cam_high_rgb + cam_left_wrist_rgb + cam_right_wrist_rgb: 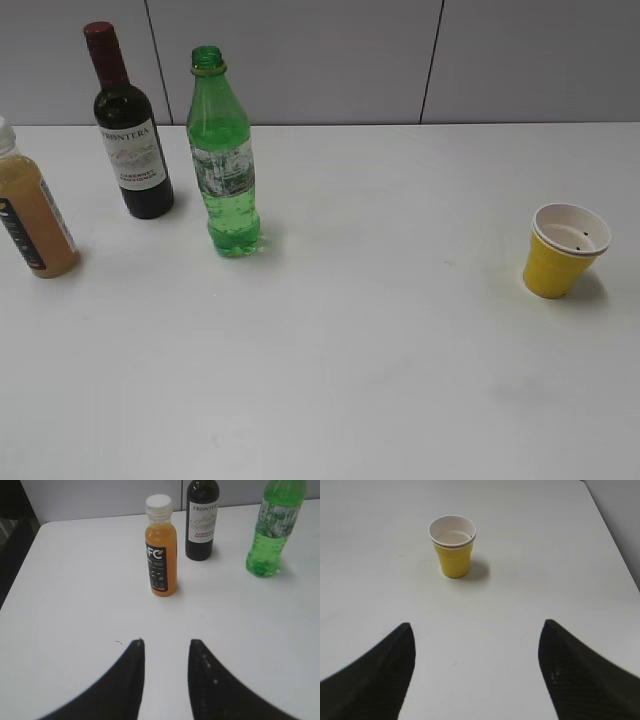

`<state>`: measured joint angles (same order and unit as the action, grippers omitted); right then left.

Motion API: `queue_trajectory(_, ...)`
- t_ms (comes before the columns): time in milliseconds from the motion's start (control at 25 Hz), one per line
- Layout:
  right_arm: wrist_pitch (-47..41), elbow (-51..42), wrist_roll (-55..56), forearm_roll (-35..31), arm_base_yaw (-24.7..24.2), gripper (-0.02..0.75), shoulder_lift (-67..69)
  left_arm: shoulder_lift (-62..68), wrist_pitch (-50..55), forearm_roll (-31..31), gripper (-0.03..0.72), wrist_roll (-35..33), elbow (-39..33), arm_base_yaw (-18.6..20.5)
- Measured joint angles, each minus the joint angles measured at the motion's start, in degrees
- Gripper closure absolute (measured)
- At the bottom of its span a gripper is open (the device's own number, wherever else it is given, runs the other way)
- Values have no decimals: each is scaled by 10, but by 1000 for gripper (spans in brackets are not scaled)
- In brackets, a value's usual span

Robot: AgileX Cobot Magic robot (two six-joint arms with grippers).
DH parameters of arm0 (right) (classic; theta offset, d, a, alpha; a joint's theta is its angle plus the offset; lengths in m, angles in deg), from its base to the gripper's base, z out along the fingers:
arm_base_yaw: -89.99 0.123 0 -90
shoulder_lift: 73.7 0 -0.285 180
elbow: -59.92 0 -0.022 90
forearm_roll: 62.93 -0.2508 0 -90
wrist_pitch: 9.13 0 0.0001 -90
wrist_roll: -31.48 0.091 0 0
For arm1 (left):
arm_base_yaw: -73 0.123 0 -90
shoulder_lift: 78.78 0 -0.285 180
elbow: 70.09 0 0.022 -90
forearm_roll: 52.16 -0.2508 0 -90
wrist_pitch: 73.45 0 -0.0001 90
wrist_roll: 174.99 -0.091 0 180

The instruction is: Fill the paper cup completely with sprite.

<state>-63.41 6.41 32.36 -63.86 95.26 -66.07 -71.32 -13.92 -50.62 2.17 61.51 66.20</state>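
Observation:
The small yellow paper cup (564, 250) with a white rim stands upright on the right of the white table; it also shows in the right wrist view (453, 547), ahead of my right gripper (477, 627), which is wide open and empty. The tall green sprite bottle (223, 160) stands capped at the back left; it also shows in the left wrist view (274, 527) at the upper right. My left gripper (166, 642) is open and empty, well short of the bottles. Neither gripper shows in the exterior view.
A dark wine bottle (129, 125) with a red cap stands left of the sprite. An orange juice bottle (30, 205) with a white cap stands at the far left; in the left wrist view the juice bottle (161, 547) is straight ahead. The table's left edge (22, 565) is near.

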Motion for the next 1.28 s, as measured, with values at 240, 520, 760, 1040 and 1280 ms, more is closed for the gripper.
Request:
queue_trajectory(240,0,0,0,0,0,145,0,0,0,0,450,0,0,0)
queue_trajectory(520,0,0,0,0,0,145,0,0,0,0,450,0,0,0)
queue_trajectory(760,0,0,0,0,0,145,0,0,0,0,453,0,0,0)
queue_trajectory(1040,0,0,0,0,0,132,0,0,0,0,454,0,0,0)
queue_trajectory(1280,22,8,0,2,0,64,1,0,0,0,454,0,0,0)
